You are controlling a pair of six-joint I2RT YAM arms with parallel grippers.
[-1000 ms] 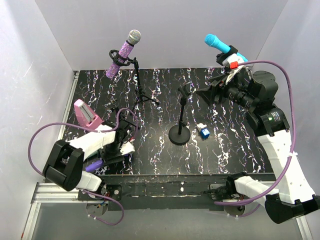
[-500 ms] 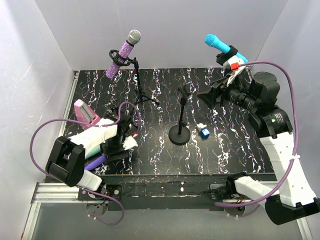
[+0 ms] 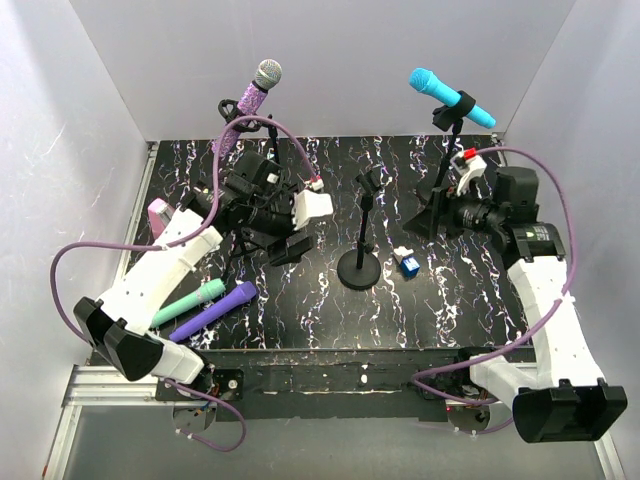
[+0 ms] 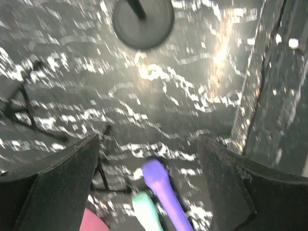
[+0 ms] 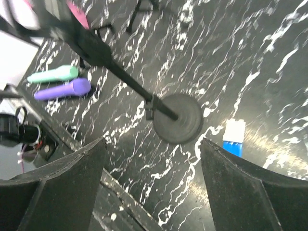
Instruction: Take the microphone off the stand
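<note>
Left pincer [image 4: 149, 144] and right pincer [image 5: 153, 147] both gape wide, empty — glittery purple silver-headed microphone [image 3: 245, 105] sits in its black tripod stand [image 3: 273, 150] at eleven o'clock.

Our left end effector [image 3: 300, 228] hovers over the worktop [image 3: 470, 300] just left of the round-base stand [image 3: 358, 268], fingers spread wide and empty, arm stretched forward. Our right end effector [image 3: 428, 210] hangs right of that stand, fingers likewise apart, gripping nothing.
</note>
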